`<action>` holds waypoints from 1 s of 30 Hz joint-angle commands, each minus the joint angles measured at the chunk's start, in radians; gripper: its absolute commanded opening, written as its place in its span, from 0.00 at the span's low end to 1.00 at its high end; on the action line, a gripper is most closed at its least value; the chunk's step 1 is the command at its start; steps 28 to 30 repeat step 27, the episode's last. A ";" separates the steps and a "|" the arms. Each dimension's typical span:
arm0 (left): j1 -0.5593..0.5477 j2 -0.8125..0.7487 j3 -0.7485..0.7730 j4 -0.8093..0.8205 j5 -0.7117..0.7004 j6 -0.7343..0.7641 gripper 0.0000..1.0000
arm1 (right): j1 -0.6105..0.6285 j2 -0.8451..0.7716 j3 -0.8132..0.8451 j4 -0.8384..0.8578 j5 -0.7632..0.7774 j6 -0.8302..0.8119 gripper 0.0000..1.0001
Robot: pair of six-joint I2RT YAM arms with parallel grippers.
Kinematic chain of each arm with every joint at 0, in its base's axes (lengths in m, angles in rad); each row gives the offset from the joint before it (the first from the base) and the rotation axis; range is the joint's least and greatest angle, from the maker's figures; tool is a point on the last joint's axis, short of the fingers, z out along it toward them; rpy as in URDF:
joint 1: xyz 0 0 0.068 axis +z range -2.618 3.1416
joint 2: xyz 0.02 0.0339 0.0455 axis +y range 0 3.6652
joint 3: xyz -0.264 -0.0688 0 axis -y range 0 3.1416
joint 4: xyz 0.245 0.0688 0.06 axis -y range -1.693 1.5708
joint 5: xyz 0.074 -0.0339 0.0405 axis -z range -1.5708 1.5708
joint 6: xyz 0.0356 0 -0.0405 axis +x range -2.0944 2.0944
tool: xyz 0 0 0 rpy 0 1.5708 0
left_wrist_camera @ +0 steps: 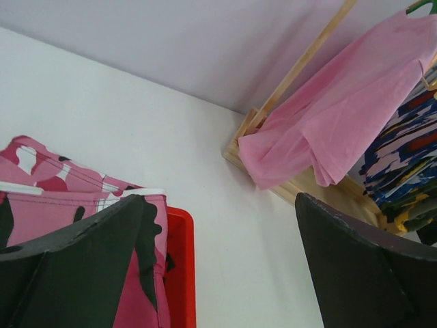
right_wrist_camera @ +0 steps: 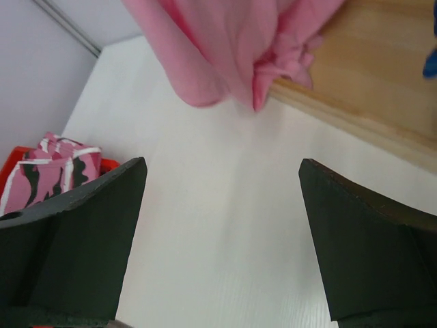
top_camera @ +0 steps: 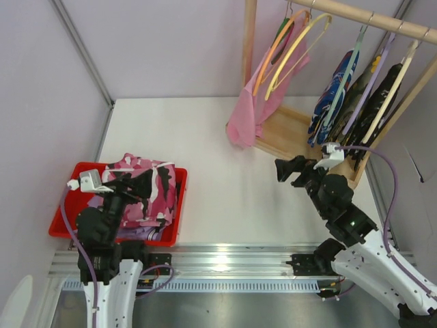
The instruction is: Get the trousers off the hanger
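Note:
The pink camouflage trousers (top_camera: 164,199) lie bunched in a red bin (top_camera: 179,208) at the near left, off any hanger. They also show in the left wrist view (left_wrist_camera: 41,184) and the right wrist view (right_wrist_camera: 48,171). The yellow hanger (top_camera: 300,51) hangs bare on the wooden rail at the back right, beside an orange hanger. My left gripper (top_camera: 140,183) is open and empty just above the trousers, and its jaws stand wide apart in the left wrist view (left_wrist_camera: 218,205). My right gripper (top_camera: 290,169) is open and empty over the table near the rack base (right_wrist_camera: 222,167).
A plain pink garment (top_camera: 249,113) hangs from a green hanger down to the wooden rack base (top_camera: 287,133). Several dark patterned garments (top_camera: 334,96) hang further right on the rail. The red bin's edge shows in the left wrist view (left_wrist_camera: 179,273).

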 commanded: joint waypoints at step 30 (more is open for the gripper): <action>0.005 -0.180 -0.219 -0.056 -0.087 -0.211 0.99 | 0.017 -0.359 -0.264 -0.116 0.258 0.185 0.99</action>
